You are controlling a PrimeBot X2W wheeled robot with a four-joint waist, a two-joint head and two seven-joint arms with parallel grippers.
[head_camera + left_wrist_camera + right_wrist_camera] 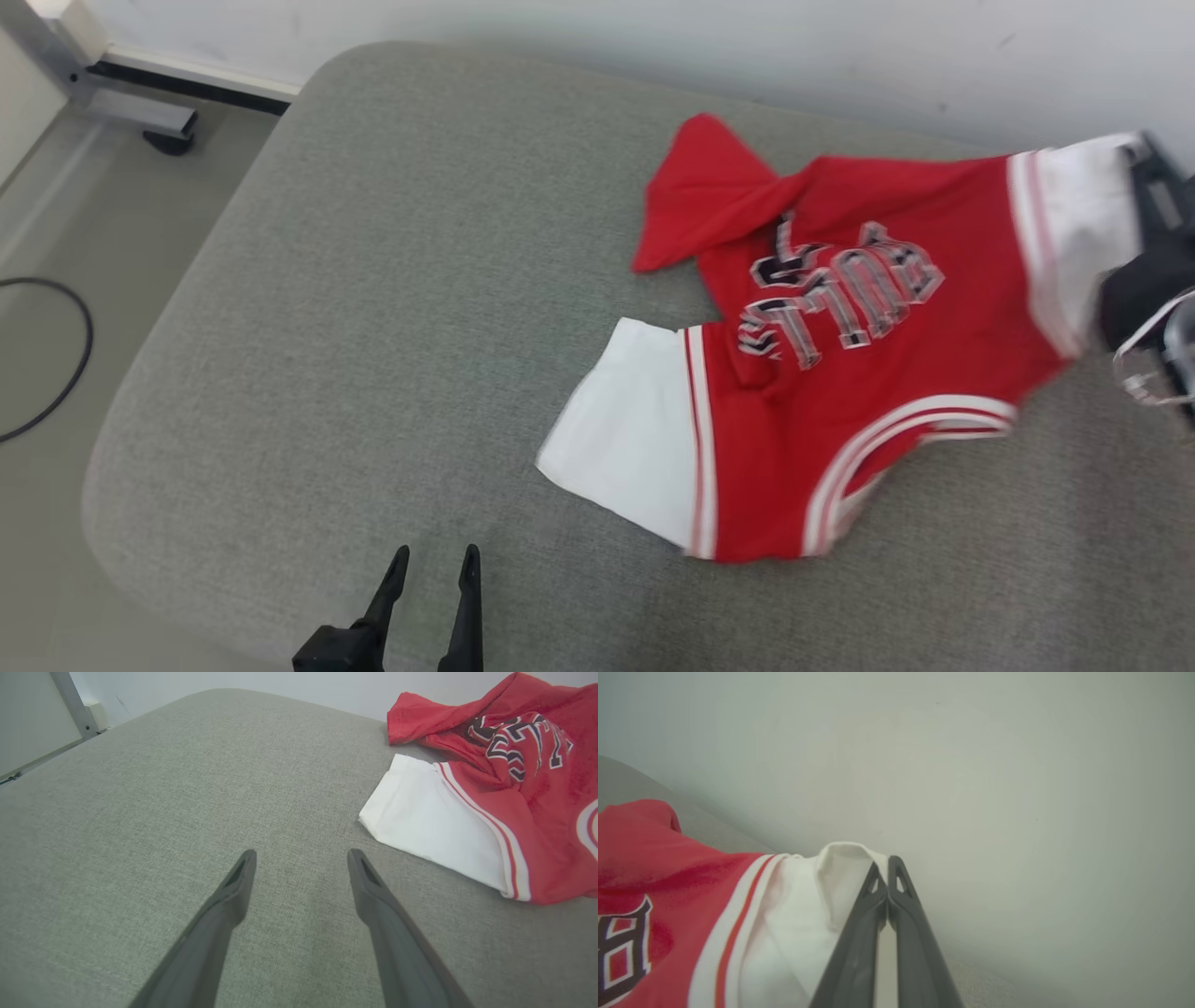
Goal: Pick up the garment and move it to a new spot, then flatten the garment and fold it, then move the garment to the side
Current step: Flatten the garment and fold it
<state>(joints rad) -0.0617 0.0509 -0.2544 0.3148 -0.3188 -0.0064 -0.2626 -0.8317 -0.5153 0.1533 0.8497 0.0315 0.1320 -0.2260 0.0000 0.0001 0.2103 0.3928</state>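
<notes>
Head view, near edge: hovering over the grey cushion (373, 327) with the left pincer (435, 553) spread, grasping nothing. Farther, right of centre: sprawling rumpled on the cushion as a red garment (840, 392). Farthest right: clenching the right pincer (886, 861) on the garment's white sleeve (831, 882), holding it raised near the wall (1017, 788).
</notes>
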